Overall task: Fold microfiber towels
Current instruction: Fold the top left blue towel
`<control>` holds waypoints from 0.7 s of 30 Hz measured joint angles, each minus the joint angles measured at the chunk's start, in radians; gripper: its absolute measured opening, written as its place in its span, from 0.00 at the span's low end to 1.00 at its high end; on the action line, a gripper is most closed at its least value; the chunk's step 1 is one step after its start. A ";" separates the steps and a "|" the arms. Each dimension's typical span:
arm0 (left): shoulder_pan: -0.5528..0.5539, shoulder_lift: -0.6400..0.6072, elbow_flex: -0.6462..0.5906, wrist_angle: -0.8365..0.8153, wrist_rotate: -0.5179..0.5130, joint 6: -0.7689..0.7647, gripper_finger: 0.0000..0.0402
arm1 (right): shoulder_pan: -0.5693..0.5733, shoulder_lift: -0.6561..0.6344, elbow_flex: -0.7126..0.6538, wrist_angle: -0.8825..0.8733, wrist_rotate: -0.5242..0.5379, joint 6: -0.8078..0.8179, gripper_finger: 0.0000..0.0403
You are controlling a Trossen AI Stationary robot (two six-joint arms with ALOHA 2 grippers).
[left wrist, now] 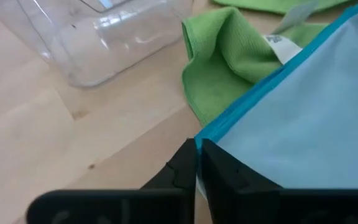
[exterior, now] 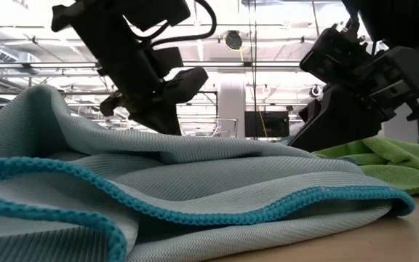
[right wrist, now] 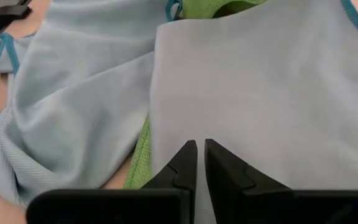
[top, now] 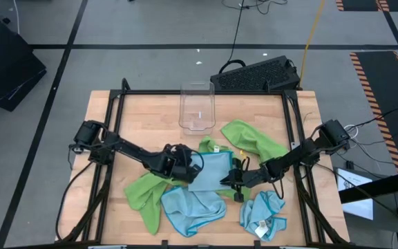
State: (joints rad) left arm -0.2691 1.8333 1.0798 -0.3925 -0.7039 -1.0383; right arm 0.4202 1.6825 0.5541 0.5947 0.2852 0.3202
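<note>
pinching the light blue towel (top: 209,169) mid-table, the left gripper (top: 185,164) is clamped on its corner and the right gripper is closed over its flat surface, probably so it can be stretched flat for folding among the other towels.

Wooden table (top: 116,124), black frame. Clear plastic bin (top: 197,107) at far edge, centre. Green towels (top: 254,138) and blue towels (top: 193,207) strewn from centre to near edge.
</note>
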 joint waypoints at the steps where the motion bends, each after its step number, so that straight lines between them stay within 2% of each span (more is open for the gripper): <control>1: 0.000 0.000 0.000 0.001 0.008 0.004 0.09 | -0.001 0.000 0.000 -0.003 0.000 0.000 0.06; 9: 0.001 0.000 0.000 0.002 -0.053 0.033 0.26 | 0.004 -0.002 0.000 -0.003 -0.003 0.006 0.06; 12: -0.008 0.000 0.000 0.041 -0.028 0.084 0.30 | 0.019 -0.046 0.000 -0.037 -0.080 0.005 0.05; 15: -0.046 0.000 0.000 0.140 0.027 0.155 0.32 | 0.042 -0.123 0.000 -0.131 -0.101 0.004 0.06; 18: -0.106 0.000 0.000 0.309 0.029 0.268 0.33 | 0.054 -0.188 -0.001 -0.218 -0.095 0.003 0.06; 21: -0.163 -0.001 0.000 0.432 0.026 0.386 0.33 | 0.063 -0.220 -0.029 -0.216 -0.049 0.004 0.06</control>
State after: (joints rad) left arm -0.4319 1.8324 1.0801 0.0390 -0.6775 -0.6524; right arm 0.4832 1.4629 0.5247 0.3784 0.2363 0.3243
